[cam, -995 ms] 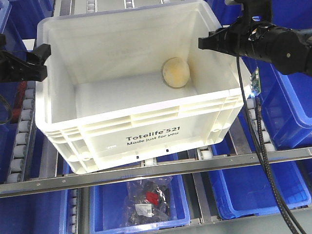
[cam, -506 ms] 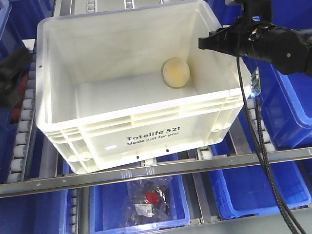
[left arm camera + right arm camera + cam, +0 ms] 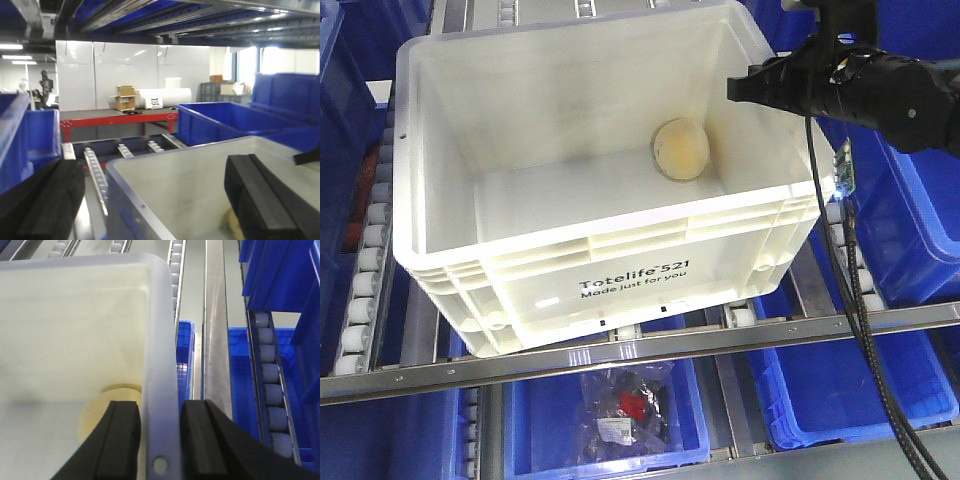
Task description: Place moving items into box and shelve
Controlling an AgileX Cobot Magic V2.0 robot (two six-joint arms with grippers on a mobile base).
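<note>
Right gripper [image 3: 159,427] clamping box [image 3: 570,270] rim — cream roll [image 3: 680,148] inside

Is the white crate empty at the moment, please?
No. One pale yellow roll lies inside the white crate, against its right wall; no pink ball is visible.

A: Non-task surroundings, front view?
B: Blue bins [image 3: 920,250] on the right and below. One lower bin [image 3: 610,425] holds a clear plastic bag [image 3: 625,408] with dark and red contents. Grey roller track [image 3: 365,270] at left; a metal rail [image 3: 650,345] crosses the front.

A: Left wrist view?
B: Red table [image 3: 117,120] in the background, carrying cardboard boxes [image 3: 126,97] and a white roll [image 3: 167,96].
</note>
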